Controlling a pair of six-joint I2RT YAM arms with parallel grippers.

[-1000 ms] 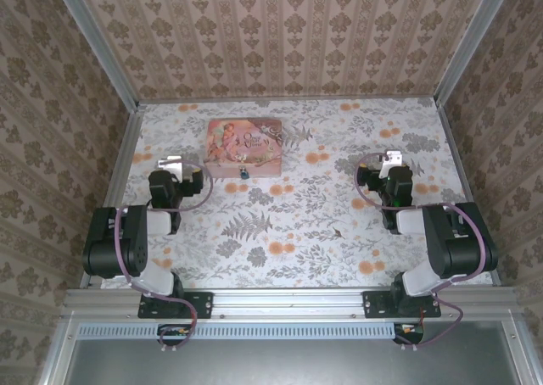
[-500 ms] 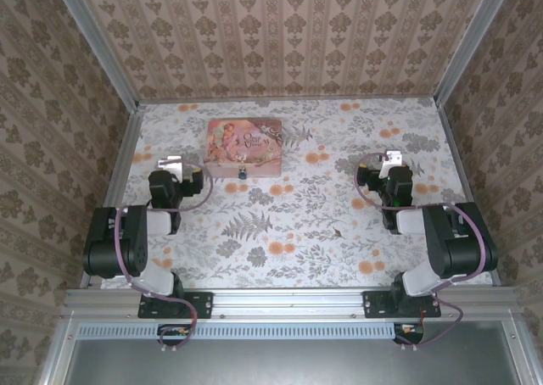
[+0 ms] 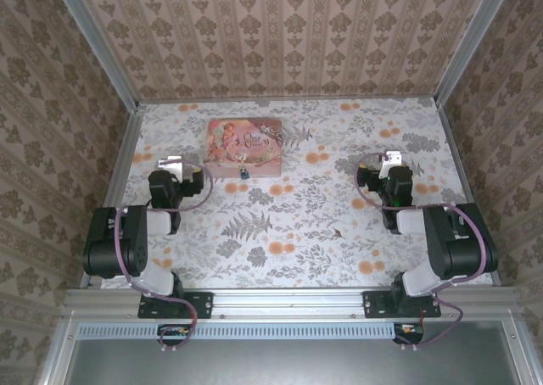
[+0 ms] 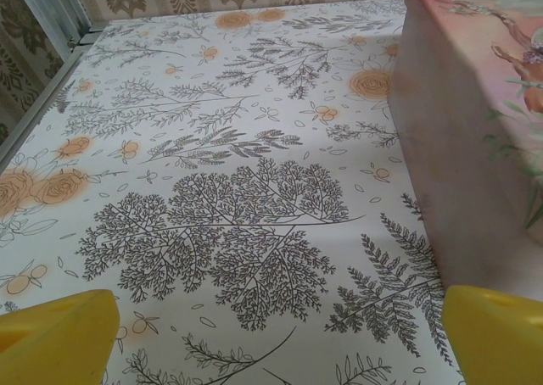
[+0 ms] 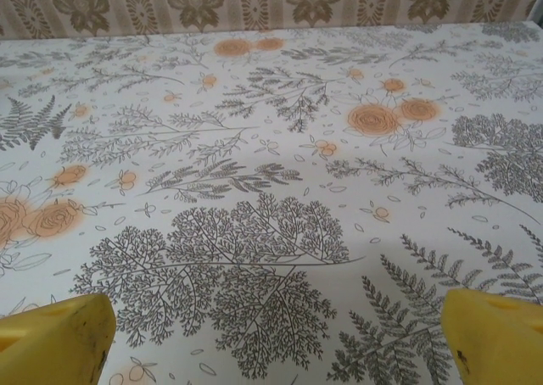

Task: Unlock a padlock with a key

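The tiny teal padlock (image 3: 243, 173) hangs at the front wall of the pink picture tin (image 3: 244, 145), at the back left of the table. A very small dark key (image 3: 337, 231) lies on the floral cloth right of centre. My left gripper (image 3: 172, 161) rests left of the tin, well left of the padlock. In the left wrist view it (image 4: 280, 351) is open, yellow fingertips (image 4: 55, 338) wide apart over bare cloth, with the tin's side wall (image 4: 467, 147) to the right. My right gripper (image 3: 391, 159) sits far right, beyond the key. In the right wrist view it (image 5: 276, 347) is open, with nothing between the fingertips (image 5: 496, 338).
Patterned walls and aluminium rails (image 3: 119, 160) close the table on the left, back and right. The floral cloth (image 3: 288, 207) between the two arms is flat. Both arm bases stand at the near rail (image 3: 288, 300).
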